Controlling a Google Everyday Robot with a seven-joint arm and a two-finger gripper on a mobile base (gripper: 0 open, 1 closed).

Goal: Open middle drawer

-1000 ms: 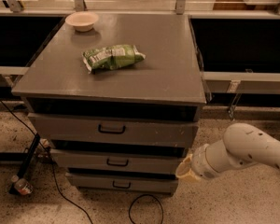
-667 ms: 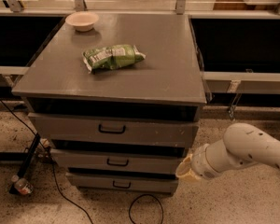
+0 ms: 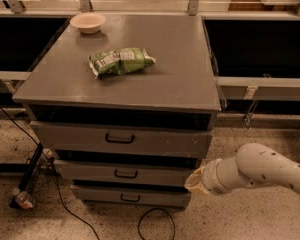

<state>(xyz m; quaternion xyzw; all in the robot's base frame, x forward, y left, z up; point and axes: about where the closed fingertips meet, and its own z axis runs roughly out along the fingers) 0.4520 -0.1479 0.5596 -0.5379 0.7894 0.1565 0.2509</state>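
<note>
The grey cabinet (image 3: 140, 79) has three drawers. The middle drawer (image 3: 90, 172) is the second one down, with a flat grey front and a small black bar handle (image 3: 126, 174). My gripper (image 3: 191, 182) comes in from the right on a white arm (image 3: 270, 170). It sits low, at the right end of the middle drawer's front, well to the right of the handle. The drawer's inside is hidden.
The top drawer (image 3: 80, 136) has a larger handle and the bottom drawer (image 3: 100, 195) sits near the floor. A green snack bag (image 3: 121, 60) and a small bowl (image 3: 88, 22) lie on the cabinet top. Black cables (image 3: 155, 224) and a bottle (image 3: 23, 200) lie on the speckled floor.
The arm and gripper have shifted slightly down and left, toward the cabinet's right edge. The drawers, bag and bowl have not moved.
</note>
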